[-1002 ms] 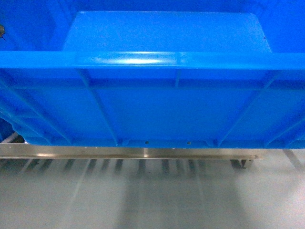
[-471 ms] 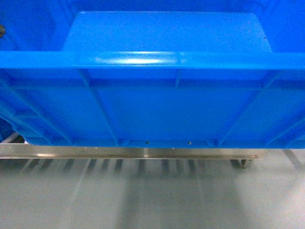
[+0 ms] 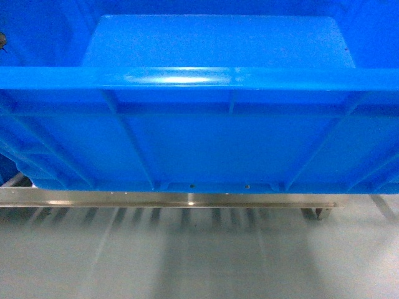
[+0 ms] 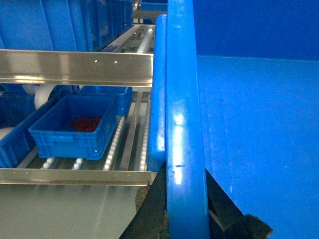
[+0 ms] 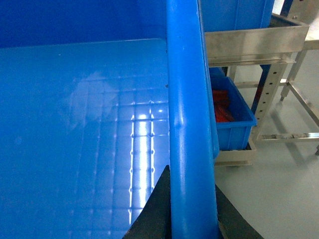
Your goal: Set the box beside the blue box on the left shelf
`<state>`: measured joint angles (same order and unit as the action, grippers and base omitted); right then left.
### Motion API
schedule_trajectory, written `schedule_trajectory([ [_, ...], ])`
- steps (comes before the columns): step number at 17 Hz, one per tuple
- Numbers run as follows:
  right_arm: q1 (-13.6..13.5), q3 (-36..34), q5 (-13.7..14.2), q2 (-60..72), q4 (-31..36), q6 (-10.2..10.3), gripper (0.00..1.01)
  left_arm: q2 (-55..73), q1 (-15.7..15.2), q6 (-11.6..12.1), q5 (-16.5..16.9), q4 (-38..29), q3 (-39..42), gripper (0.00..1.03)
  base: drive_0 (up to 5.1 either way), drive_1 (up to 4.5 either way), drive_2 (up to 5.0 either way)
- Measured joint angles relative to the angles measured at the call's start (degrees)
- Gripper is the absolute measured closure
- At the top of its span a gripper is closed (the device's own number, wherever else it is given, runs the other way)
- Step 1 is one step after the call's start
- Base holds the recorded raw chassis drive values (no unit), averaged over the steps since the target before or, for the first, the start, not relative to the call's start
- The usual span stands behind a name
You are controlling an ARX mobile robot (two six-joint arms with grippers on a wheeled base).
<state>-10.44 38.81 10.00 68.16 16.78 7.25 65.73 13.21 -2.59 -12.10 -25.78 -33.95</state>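
Observation:
The box [image 3: 212, 137], a large bright-blue open crate, fills the head view; its lower edge sits just above the shiny front lip [image 3: 174, 199] of the left shelf. My left gripper [image 4: 185, 172] is shut on the box's left rim [image 4: 182, 99], one black finger [image 4: 154, 209] on each side of it. My right gripper [image 5: 192, 179] is shut on the right rim [image 5: 185, 89] in the same way. In the left wrist view a smaller blue box [image 4: 70, 124] holding red parts rests on the white rollers [image 4: 113, 144], left of my box. Whether my box touches the rollers is hidden.
An upper shelf lip [image 4: 75, 67] carries more blue crates [image 4: 60, 22] above the roller lane. To the right, a small blue bin [image 5: 232, 112] with red parts sits in a steel frame [image 5: 271, 74]. Grey floor [image 3: 199, 255] lies in front of the rack.

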Motion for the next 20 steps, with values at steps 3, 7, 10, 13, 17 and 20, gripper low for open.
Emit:
schedule_trajectory([
  [3,0.0,0.0,0.02,0.0,0.0,0.02,0.93,0.0,0.0,0.02,0.0,0.0,0.0,0.94,0.0,0.0,0.0],
  [7,0.0,0.0,0.0,0.0,0.0,0.0,0.93,0.0,-0.02,0.02,0.0,-0.02,0.0,0.94,0.0,0.0,0.0],
  [10,0.0,0.0,0.02,0.0,0.07,0.0,0.93,0.0,0.0,0.0,0.0,-0.09,0.0,0.94,0.0,0.0,0.0],
  [13,0.0,0.0,0.0,-0.02,0.42,0.0,0.93,0.0,0.0,0.0,0.02,-0.42,0.0,0.94,0.0,0.0,0.0],
  [17,0.0,0.0,0.02,-0.02,0.02,0.0,0.93,0.0,0.0,0.0,0.0,-0.02,0.0,0.94,0.0,0.0,0.0],
  [20,0.0,0.0,0.02,-0.02,0.0,0.0,0.93,0.0,0.0,0.0,0.04,0.0,0.0,0.94,0.0,0.0,0.0],
])
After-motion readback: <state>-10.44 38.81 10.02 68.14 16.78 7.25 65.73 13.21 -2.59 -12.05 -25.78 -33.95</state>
